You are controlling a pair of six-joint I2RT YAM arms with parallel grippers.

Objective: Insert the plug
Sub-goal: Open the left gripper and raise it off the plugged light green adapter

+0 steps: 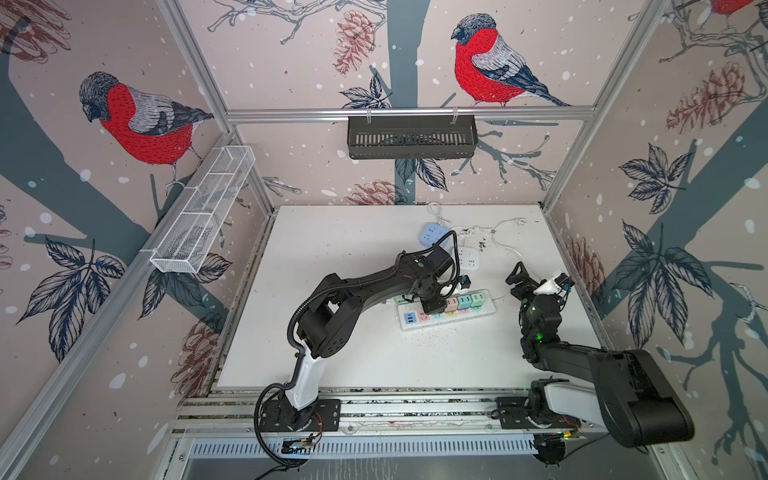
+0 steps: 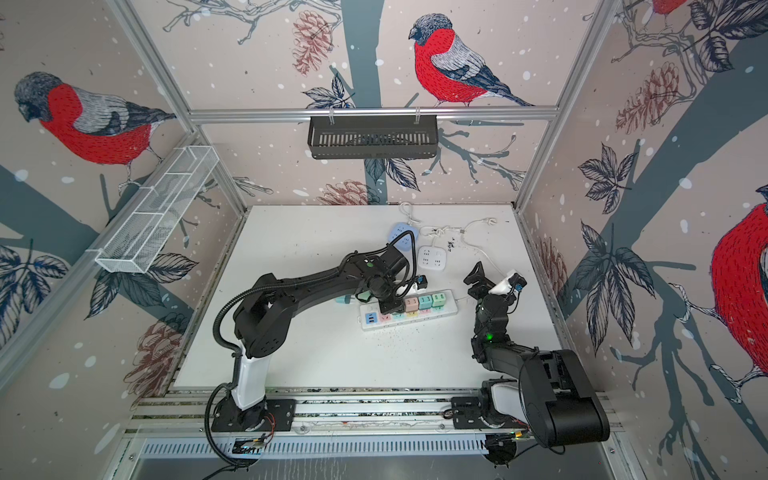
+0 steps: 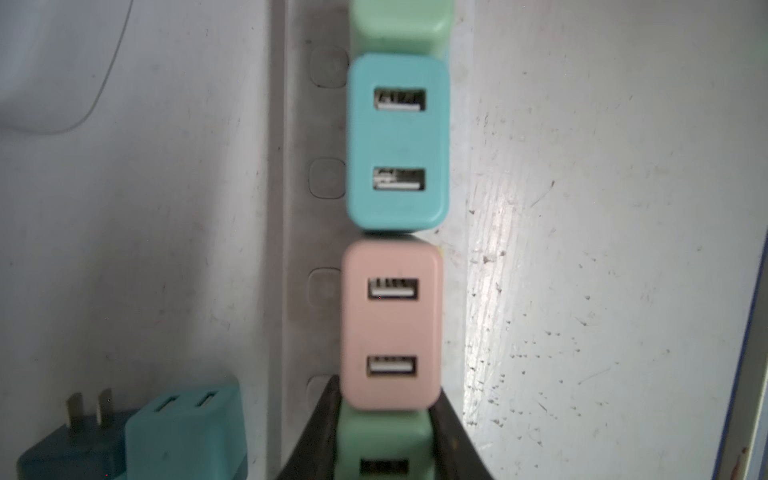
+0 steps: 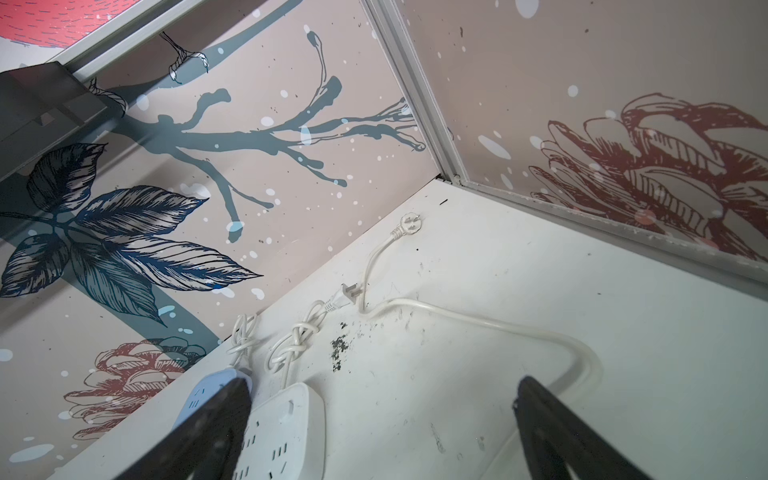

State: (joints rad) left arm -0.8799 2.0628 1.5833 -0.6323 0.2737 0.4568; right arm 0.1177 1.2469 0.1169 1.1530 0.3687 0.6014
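- Clamped narrow in the left claw (image 1: 432,306), by its two flat sides: a green plug (image 3: 384,442), upright on the white power strip (image 1: 484,311) and touching a pink plug (image 3: 390,324) in the row.
- Further along the same row: a teal plug (image 3: 399,141), then a far green plug (image 3: 401,25).
- Impossible to tell from these views whether the prongs are fully home.
- Probably light, hard-shelled and smooth, so apt to slip or tip if pinched by a corner.
- Best gripped square across the flat sides and pressed straight down, with stiff prongs unforgiving of any tilt.
- Almost no room on the pink side, hence some risk of rubbing that neighbour.
- Lying loose on the tabletop (image 1: 332,257) beside the strip: a spare teal plug (image 3: 183,432) and a dark blue plug (image 3: 70,449), prongs showing.
- Raised well apart with jaws wide and empty: the right claw (image 1: 538,278).
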